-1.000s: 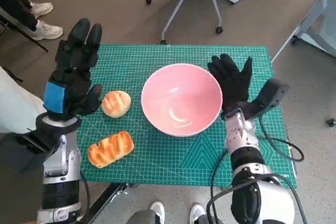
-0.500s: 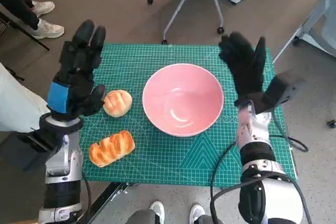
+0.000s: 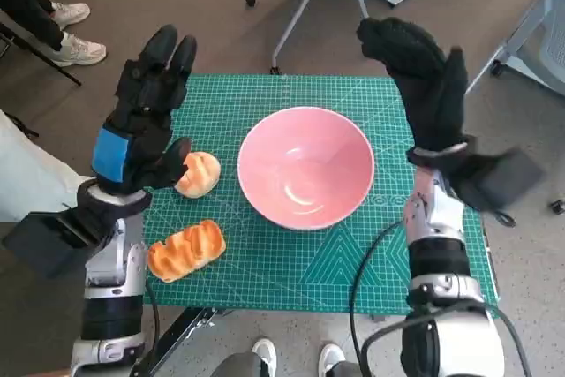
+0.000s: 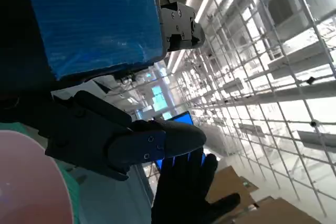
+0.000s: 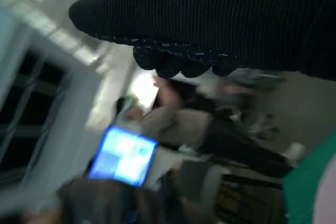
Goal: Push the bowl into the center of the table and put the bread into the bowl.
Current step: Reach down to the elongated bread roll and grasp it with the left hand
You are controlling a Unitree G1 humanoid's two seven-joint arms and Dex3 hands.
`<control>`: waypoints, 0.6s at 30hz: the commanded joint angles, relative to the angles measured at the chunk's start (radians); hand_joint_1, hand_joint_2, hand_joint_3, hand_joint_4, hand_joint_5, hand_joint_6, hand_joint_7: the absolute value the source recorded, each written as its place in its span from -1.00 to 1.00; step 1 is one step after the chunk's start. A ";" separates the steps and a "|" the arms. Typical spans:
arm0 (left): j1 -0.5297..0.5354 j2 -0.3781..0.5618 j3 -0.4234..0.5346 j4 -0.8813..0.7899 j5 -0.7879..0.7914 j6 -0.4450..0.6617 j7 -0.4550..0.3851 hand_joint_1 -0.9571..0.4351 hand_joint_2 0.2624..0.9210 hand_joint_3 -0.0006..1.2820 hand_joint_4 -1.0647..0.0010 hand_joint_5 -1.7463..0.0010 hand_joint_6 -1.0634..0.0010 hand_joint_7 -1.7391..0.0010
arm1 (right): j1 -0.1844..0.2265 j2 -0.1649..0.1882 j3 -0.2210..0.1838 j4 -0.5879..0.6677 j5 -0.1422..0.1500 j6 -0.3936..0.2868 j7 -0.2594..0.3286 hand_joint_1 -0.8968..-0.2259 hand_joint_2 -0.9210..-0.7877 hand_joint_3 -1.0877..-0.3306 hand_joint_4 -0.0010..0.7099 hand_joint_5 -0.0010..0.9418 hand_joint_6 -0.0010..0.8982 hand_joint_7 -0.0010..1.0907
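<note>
Sitting near the middle of the green gridded cutting-mat surface (image 3: 265,271), the wide, smooth pink bowl (image 3: 305,167) stands upright with nothing in it; a slice of its rim also shows in the left wrist view (image 4: 31,182).

Two pieces of bread lie toward the surface's left edge, both outside the bowl. The round golden bread roll (image 3: 198,173) rests just beside the bowl's left side, apart from it. The longer ridged golden bread loaf (image 3: 186,250) lies nearer the front left corner, well apart from the bowl.

The left hand (image 3: 144,121), black with blue tape across its back, is raised over the left edge of the surface with its fingers stretched apart and nothing in them; its thumb hangs just beside the round roll, and whether they touch cannot be told. In the left wrist view the same hand (image 4: 94,77) covers the left part of the frame, holding nothing.

The right hand (image 3: 422,86), in its black knitted glove, is lifted above the far right corner of the surface, fingers together and empty, clear of the bowl. The glove (image 5: 220,19) shows as a dark band in the blurred right wrist view.
</note>
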 commanded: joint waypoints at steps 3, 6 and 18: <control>-0.056 0.011 -0.025 -0.044 0.000 0.047 -0.014 -0.62 1.00 -0.18 0.81 1.00 1.00 0.63 | 0.078 -0.012 0.045 -0.130 0.054 0.088 0.054 -0.39 -1.00 -0.01 -0.53 -0.99 -0.80 -0.20; -0.080 0.021 -0.035 -0.057 0.009 0.066 -0.020 -0.62 1.00 -0.21 0.81 1.00 1.00 0.62 | 0.096 -0.017 0.055 -0.174 0.056 0.122 0.043 -0.40 -1.00 0.00 -0.51 -0.99 -0.89 -0.06; -0.117 0.134 -0.067 -0.101 0.131 0.085 -0.058 -0.65 1.00 -0.20 0.84 1.00 1.00 0.62 | 0.121 -0.021 0.077 -0.247 0.044 0.151 0.002 -0.30 -1.00 -0.02 -0.51 -1.00 -0.97 0.05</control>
